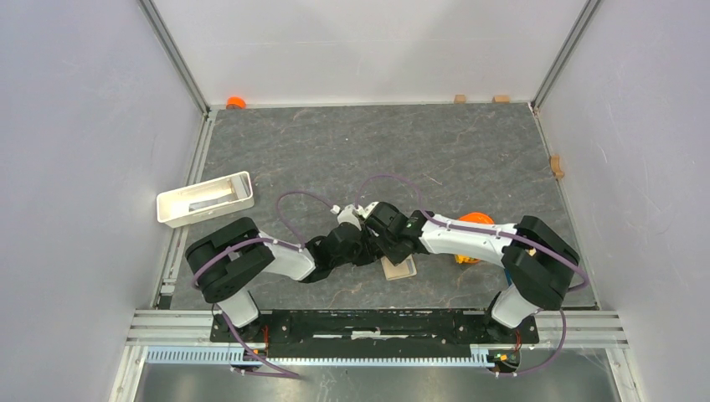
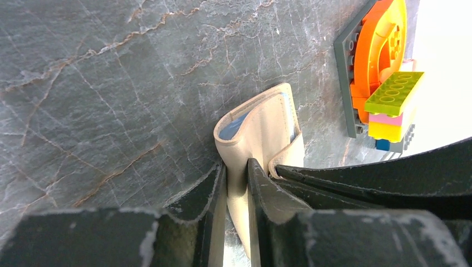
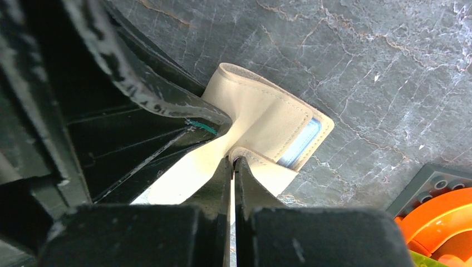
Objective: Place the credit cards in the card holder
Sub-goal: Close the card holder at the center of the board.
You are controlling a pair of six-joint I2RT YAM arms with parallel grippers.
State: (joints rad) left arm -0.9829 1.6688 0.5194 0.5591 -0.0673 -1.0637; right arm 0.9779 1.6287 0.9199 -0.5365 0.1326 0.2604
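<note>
At your far left the white tray [image 1: 244, 186] sits on the worktop [image 1: 469, 159], well apart from the work; you cannot tell whether anything in it is a card. Your left arm [image 1: 276, 258] stretches out from its base and reaches low toward the middle. The left jaws stand only narrowly apart, pinching one beige leaf of the card holder [image 2: 261, 130] between them. That grip looks meant to anchor one side of the wallet while the other side is drawn away, so the blue-grey pocket [image 2: 231, 129] gapes for a card. The card holder is at the near middle of the worktop, just in front of both wrists, half unfolded and raised off flat. The right jaws are fully closed on the edge of the opposite flap [image 3: 267, 167]. Beyond them the toy bricks [image 2: 392, 92] stand near but apart. Your right arm [image 1: 469, 237] mirrors the left, stretched low and inward. No credit cards show near the jaws.
</note>
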